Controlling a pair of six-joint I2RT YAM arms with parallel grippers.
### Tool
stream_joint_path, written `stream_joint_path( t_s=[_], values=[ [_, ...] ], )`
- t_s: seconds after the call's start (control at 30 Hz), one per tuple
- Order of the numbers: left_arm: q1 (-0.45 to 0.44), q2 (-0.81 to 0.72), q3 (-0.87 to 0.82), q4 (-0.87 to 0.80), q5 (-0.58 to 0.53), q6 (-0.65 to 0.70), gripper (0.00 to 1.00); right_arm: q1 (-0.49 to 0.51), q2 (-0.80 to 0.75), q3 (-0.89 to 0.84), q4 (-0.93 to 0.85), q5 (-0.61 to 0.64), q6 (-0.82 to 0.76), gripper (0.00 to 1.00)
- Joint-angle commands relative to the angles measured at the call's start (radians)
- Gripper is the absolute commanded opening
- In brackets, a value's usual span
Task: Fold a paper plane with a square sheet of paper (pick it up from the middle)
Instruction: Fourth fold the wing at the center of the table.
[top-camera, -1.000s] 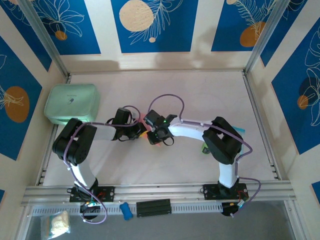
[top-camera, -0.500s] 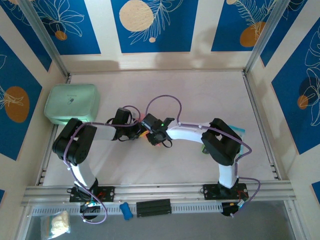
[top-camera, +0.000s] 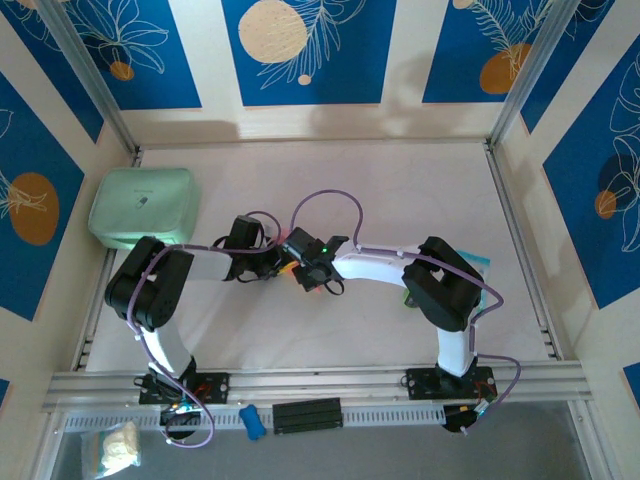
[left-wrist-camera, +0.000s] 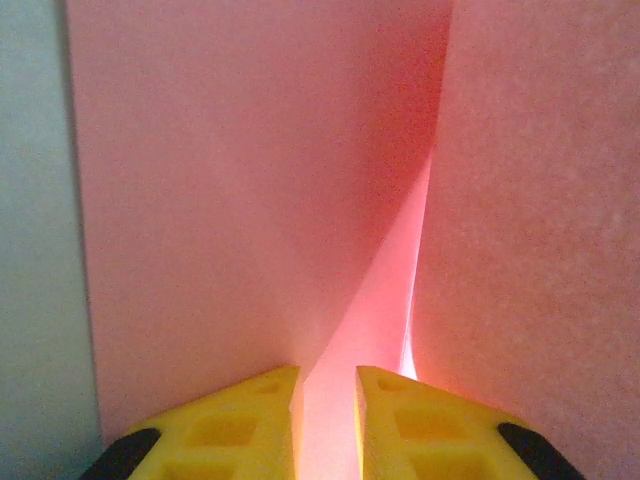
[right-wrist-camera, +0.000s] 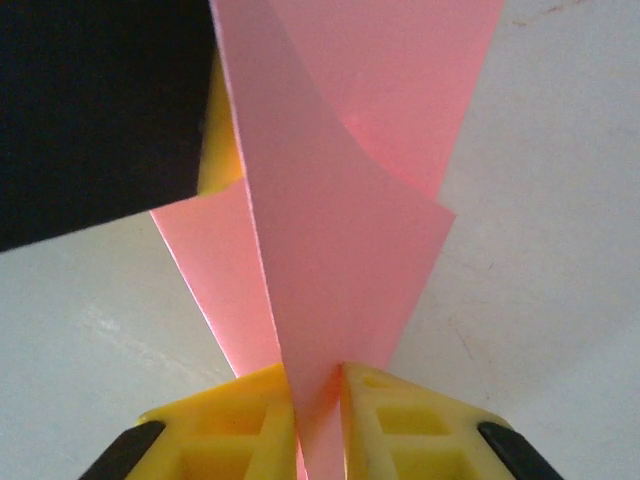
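Both arms reach in to the middle of the tabletop (top-camera: 400, 190); in the top view their wrists meet tip to tip there, with a little pink showing under them.

Left gripper (left-wrist-camera: 328, 385): yellow fingers nearly together, not yet closed on the paper (left-wrist-camera: 250, 200). A folded edge runs down into the narrow slot between them. One pink panel spreads out to the left, another to the right. A bright, backlit crease rises from the fingers toward the far right. Pale tabletop shows along the left edge of this view.

Right gripper (right-wrist-camera: 318, 385): fingers still closing on the paper, with a thin standing layer between the pads. From the fingers the paper rises as a tall, narrow wedge, upright and tilted slightly left. A second flap spreads to the right and ends in a corner. More pink lies behind and lower left, close to the tabletop. A black body (right-wrist-camera: 100, 110) with a yellow edge stands just behind the paper at upper left.

The paper is partly folded, between both grippers at mid-tabletop.

Mint-green case (top-camera: 143, 205): far left corner, well apart from the grippers.
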Motion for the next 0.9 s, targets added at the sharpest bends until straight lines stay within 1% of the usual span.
stream_joint_path(
  t_s=[0.0,0.17,0.27,0.37,0.5,0.63,0.73,0.87],
  values=[
    [-0.005,0.017,0.011,-0.053,-0.021,0.002,0.22,-0.002,0.009,-0.017,0.015,0.007,0.001,0.15],
    [-0.006,0.004,0.011,-0.051,-0.021,0.001,0.22,-0.011,0.003,-0.025,0.030,-0.032,-0.005,0.07],
    [-0.004,-0.020,0.016,-0.054,-0.022,0.002,0.22,-0.025,-0.009,-0.043,0.052,-0.077,-0.011,0.04],
    [-0.004,-0.050,0.021,-0.061,-0.026,0.013,0.22,-0.056,-0.024,-0.069,0.092,-0.184,-0.014,0.02],
    [-0.001,-0.086,0.018,-0.073,-0.036,0.031,0.23,-0.107,-0.042,-0.106,0.156,-0.355,-0.017,0.01],
    [0.003,-0.108,-0.004,-0.055,-0.043,0.042,0.23,-0.157,-0.050,-0.125,0.190,-0.489,-0.008,0.01],
    [0.004,-0.110,-0.022,-0.019,-0.037,0.042,0.24,-0.194,-0.053,-0.129,0.205,-0.576,0.003,0.01],
    [0.004,-0.094,-0.043,0.074,-0.006,0.021,0.25,-0.237,-0.047,-0.131,0.222,-0.678,0.024,0.02]
  ],
)
